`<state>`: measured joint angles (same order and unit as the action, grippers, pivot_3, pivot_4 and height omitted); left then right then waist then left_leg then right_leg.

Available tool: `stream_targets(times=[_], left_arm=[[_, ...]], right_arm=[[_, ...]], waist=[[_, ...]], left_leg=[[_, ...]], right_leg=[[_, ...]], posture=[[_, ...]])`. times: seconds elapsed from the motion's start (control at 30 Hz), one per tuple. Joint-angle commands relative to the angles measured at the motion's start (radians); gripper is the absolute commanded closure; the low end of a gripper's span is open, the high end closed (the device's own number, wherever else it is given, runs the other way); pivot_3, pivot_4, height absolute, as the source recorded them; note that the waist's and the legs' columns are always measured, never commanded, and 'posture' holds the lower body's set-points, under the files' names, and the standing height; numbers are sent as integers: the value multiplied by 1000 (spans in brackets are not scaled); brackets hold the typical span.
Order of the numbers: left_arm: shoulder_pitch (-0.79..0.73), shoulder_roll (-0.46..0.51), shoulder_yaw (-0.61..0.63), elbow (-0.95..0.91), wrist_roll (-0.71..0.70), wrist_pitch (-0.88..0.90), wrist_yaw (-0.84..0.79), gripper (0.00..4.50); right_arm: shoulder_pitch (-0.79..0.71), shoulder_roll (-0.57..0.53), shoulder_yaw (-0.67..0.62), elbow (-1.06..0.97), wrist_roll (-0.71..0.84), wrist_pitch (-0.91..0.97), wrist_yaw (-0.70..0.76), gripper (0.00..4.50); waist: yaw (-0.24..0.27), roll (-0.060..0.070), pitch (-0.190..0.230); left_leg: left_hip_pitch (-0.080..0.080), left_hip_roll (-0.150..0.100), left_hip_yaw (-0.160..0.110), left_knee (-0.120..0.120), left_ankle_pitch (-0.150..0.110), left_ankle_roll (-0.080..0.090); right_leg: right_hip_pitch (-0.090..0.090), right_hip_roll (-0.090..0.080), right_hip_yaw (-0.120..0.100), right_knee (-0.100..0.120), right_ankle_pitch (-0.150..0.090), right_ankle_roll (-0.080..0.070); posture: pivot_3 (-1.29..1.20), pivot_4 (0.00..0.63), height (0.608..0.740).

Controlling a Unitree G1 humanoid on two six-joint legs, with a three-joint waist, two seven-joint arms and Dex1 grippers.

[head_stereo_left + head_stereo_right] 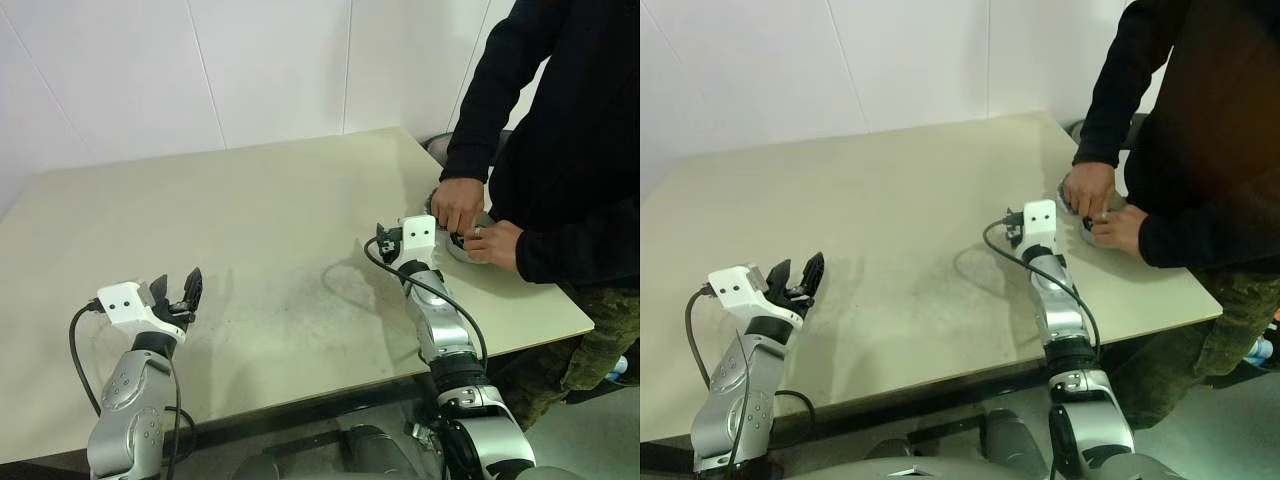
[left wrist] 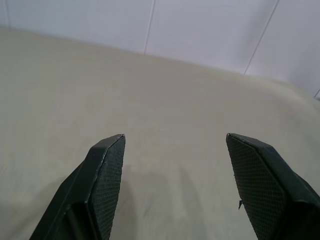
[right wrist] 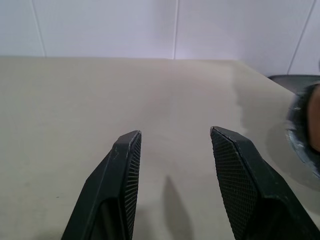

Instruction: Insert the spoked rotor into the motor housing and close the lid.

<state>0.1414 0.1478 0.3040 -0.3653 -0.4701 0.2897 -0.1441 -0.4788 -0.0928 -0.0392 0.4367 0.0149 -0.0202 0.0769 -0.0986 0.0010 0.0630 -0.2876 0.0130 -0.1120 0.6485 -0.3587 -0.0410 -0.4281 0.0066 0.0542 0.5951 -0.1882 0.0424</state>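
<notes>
A person's two hands (image 1: 470, 225) rest on round parts at the table's right edge. Under them a pale round piece (image 1: 460, 250) peeks out, which may be the lid; its greyish rim (image 3: 302, 132) also appears in the right wrist view. The spoked rotor and the motor housing are hidden under the hands. My right gripper (image 1: 386, 240) is open and empty, just left of those hands and low over the table. My left gripper (image 1: 178, 285) is open and empty above the table's front left, far from the parts.
The beige table (image 1: 250, 220) runs back to a white tiled wall. The person in a black sleeve (image 1: 500, 80) stands at the right side, leaning over the table's right edge. A dark chair back (image 1: 437, 143) shows behind the far right corner.
</notes>
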Motion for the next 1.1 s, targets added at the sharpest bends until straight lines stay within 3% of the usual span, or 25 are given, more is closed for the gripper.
stream_targets(times=[0.03,1.1], left_arm=[[-14,3,6,-12,-1,-18,-3,1059],[-46,-44,-49,3,26,-15,16,1059]], right_arm=[[-12,0,3,-28,5,-20,15,2248],[2,33,1,-34,27,-13,48,2248]], waist=[[3,0,0],[3,0,0]], left_leg=[[0,0,0,0,0,0],[0,0,0,0,0,0]], right_leg=[[0,0,0,0,0,0],[0,0,0,0,0,0]], posture=[[0,0,740],[0,0,740]])
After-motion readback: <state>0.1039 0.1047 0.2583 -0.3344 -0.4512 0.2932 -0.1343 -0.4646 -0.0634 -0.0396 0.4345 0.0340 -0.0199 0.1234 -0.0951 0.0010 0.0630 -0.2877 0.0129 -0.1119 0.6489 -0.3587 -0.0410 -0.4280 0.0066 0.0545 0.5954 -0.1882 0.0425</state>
